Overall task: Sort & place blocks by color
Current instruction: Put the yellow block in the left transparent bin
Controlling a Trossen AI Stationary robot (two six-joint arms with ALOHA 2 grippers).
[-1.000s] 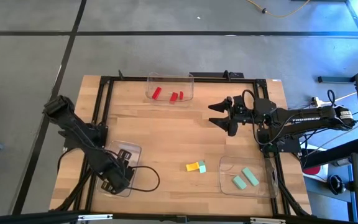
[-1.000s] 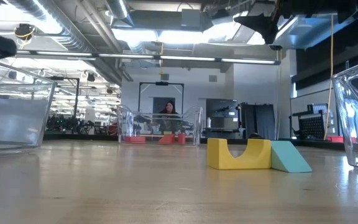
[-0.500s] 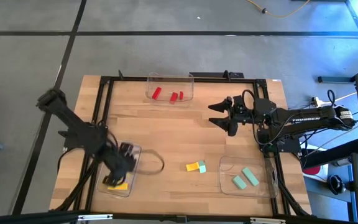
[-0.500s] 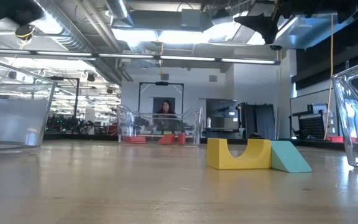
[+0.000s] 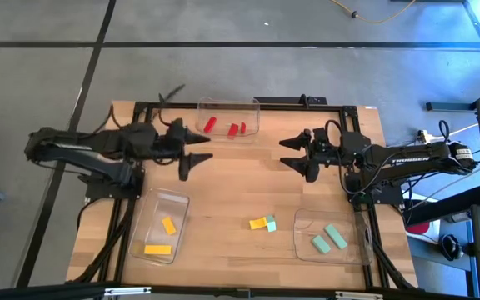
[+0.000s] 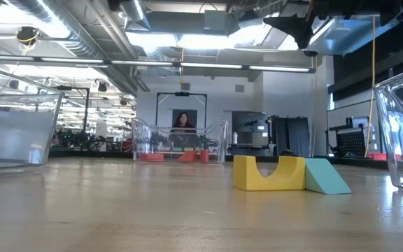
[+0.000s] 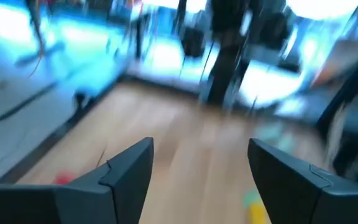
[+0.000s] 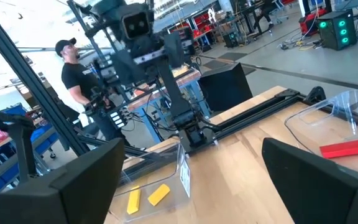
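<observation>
Two yellow blocks [image 5: 163, 236] lie in the near-left clear tray [image 5: 158, 204]. Three red blocks [image 5: 226, 127] lie in the far tray [image 5: 227, 103]. Two teal blocks [image 5: 329, 238] lie in the near-right tray [image 5: 302, 221]. A yellow arch block [image 5: 259, 223] and a teal wedge [image 5: 271, 223] rest on the table between those trays, touching; they also show in the low view [image 6: 269, 173]. My left gripper [image 5: 192, 155] is open and empty, raised over the table's left, near the far tray. My right gripper [image 5: 294, 153] is open and empty, raised over the table's right.
A black metal frame [image 5: 140, 108] runs along the table's edges. A person [image 8: 79, 74] stands beyond the table, behind the left arm's base. Bare wood lies between the two grippers in the middle of the table.
My left gripper has risen out of the near-left tray and swung toward the table's far edge, turning level and pointing right. A yellow block that it left behind now lies in that tray beside another. My right arm has kept still.
</observation>
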